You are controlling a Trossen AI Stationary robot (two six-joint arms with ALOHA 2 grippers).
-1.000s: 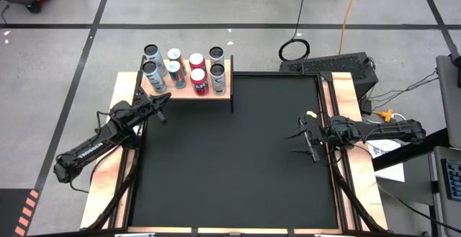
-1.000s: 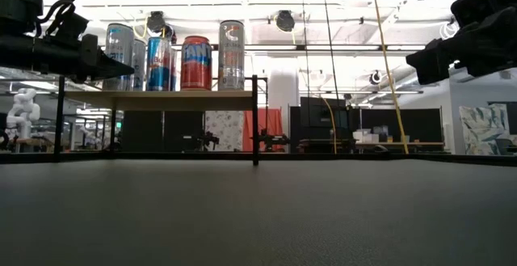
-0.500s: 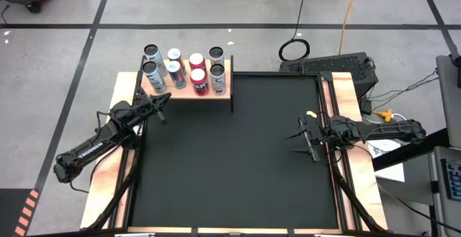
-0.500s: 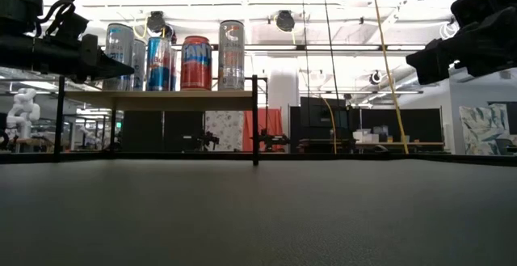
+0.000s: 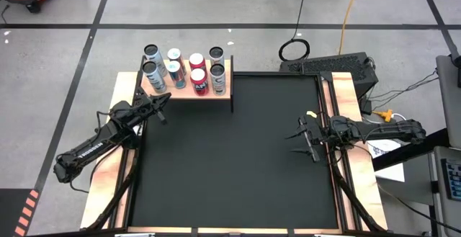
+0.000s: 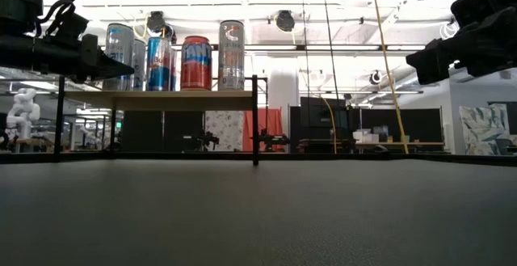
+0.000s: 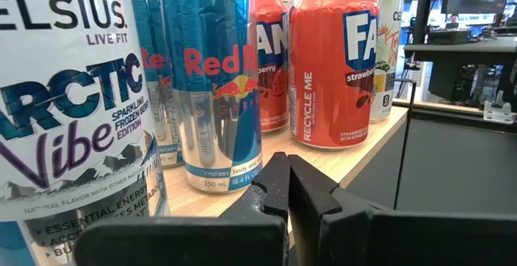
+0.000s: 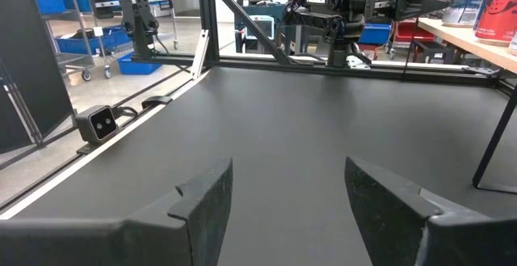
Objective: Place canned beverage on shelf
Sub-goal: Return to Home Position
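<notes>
My left pincer [image 7: 286,169] pinched together, empty, nose at the shelf [image 7: 355,154] edge; cans [image 5: 199,81] standing on it just ahead; right pincer [image 8: 287,205] splayed apart, well off opposite; risk: swinging sideways while backing out clips front row, topples cans.

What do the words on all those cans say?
"ELSIUS" (start cut off): white can
"LIVE FIT": same can
"ARCTIC Vibe": same can
"SPARKLING FROZEN BERRY EDITION": same can
"Red B" (rest hidden): blue-and-silver can
"250 mL": same can
"FA" (rest hidden): red can
"RECYCLE ME": same can
Smaller print: mostly too small to read.
</notes>
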